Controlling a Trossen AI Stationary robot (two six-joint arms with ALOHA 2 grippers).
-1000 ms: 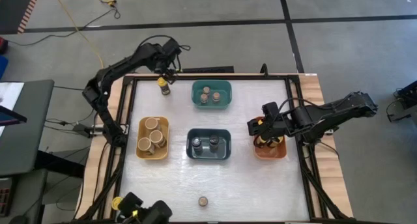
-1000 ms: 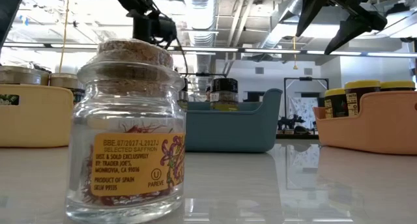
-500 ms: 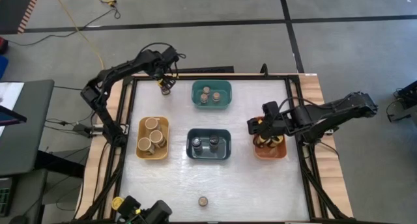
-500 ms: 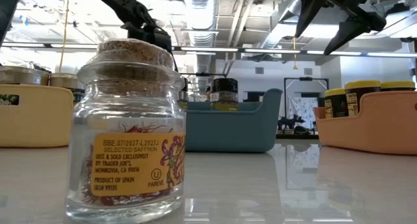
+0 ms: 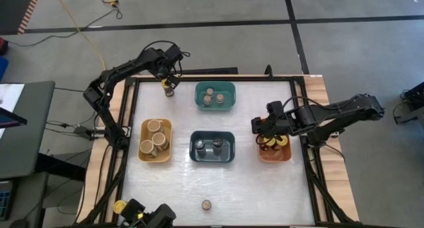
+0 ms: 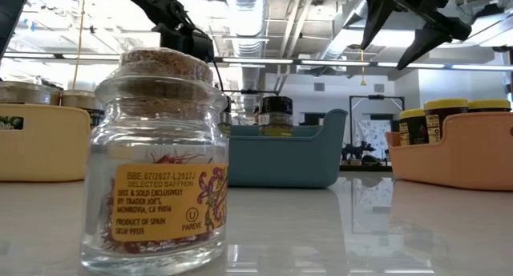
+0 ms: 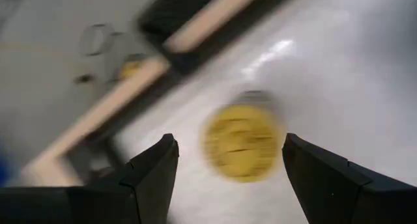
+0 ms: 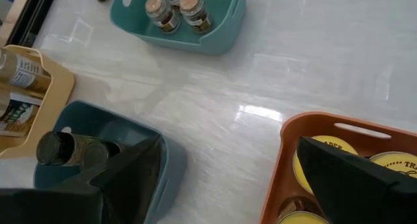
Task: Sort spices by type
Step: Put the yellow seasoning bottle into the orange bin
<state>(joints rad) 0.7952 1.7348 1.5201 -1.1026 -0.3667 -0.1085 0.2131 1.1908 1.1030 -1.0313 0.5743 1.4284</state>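
Two jars are seen outside the bins: a yellow-lidded cylindrical spice jar (image 5: 167, 89) at the far left corner of the white table (image 5: 252, 181), and a cork-stoppered clear glass saffron jar (image 5: 207, 205) alone near the front edge. The left gripper (image 5: 169, 81) is poised directly above the yellow-lidded jar, its fingers parted on either side of the lid and not closed on it. The right gripper (image 5: 267, 127) hangs above the rectangular orange bin (image 5: 274, 155), fingers spread wide and empty, over the yellow-lidded jars stored there. Cork-topped jars are held in the teal bin (image 5: 215, 96), wide tan-topped jars in the yellow bin (image 5: 156, 138), dark-lidded jars in the dark-blue bin (image 5: 212, 148). Risks are judged as follows: the lid sits off-centre between the left fingers, so one finger may strike first and tip the jar; the table frame and edge lie just beside the jar, so a nudged jar may roll off; a grip taken on the lid alone may slip in transit to the orange bin.
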